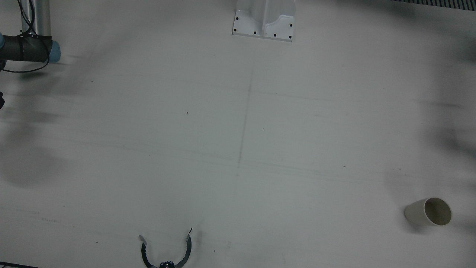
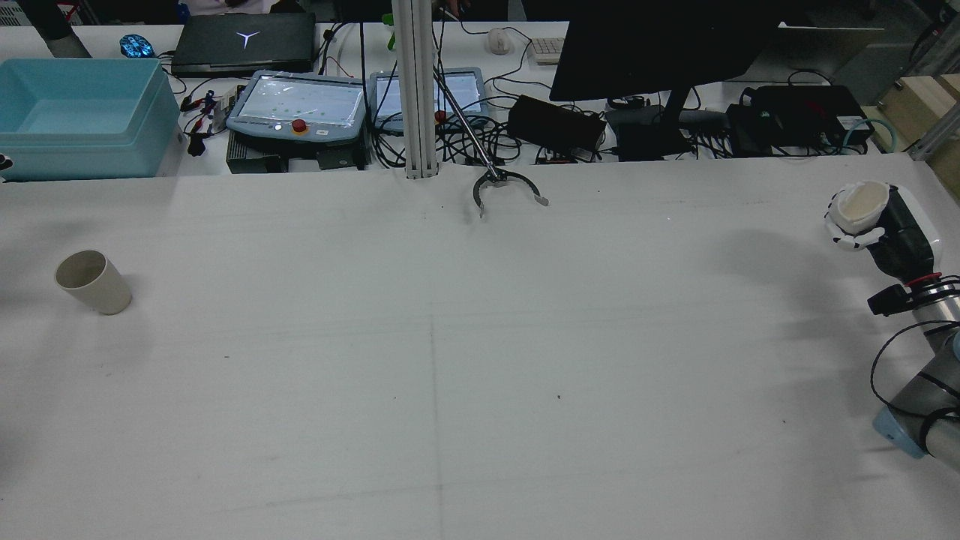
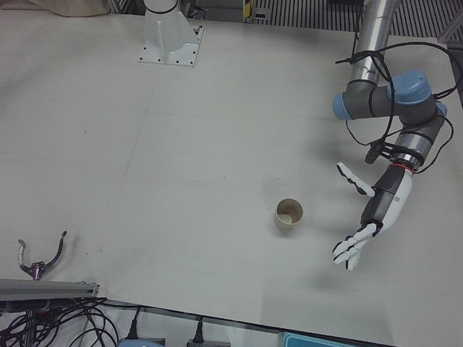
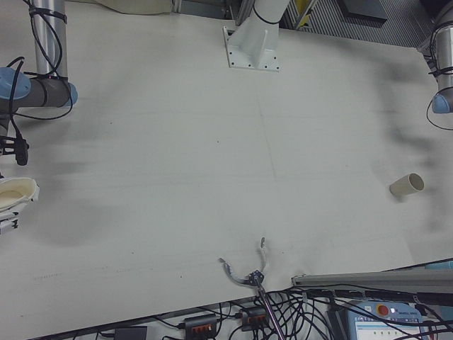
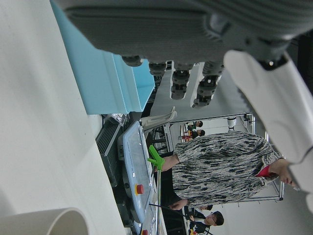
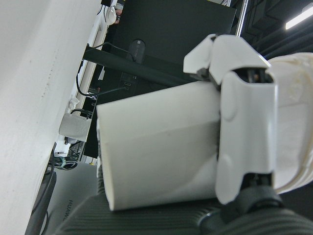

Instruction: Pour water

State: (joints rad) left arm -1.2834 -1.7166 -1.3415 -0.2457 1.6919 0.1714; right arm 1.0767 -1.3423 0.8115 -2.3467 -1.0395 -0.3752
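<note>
One beige cup point(image 2: 91, 283) stands upright on the table on my left side, also visible as the cup point(image 3: 289, 214) in the left-front view and the cup point(image 1: 429, 211) in the front view. My left hand point(image 3: 385, 204) hovers open beside it, fingers spread and not touching it. In the left hand view only the cup's rim point(image 5: 44, 223) shows, below the fingers point(image 5: 178, 83). A second pale cup point(image 2: 862, 204) is held upright above the table's right edge, with my right hand point(image 2: 881, 229) shut around it. The right hand view shows white fingers point(image 6: 244, 127) wrapped on that cup point(image 6: 156, 152). What it contains cannot be made out.
A black claw tool point(image 2: 504, 186) lies at the table's far edge. Behind it are a blue bin point(image 2: 75, 112), teach pendants, cables and a monitor. A white pedestal base point(image 1: 264, 22) stands at the robot's side. A person in a patterned top point(image 5: 220, 166) is beyond the table.
</note>
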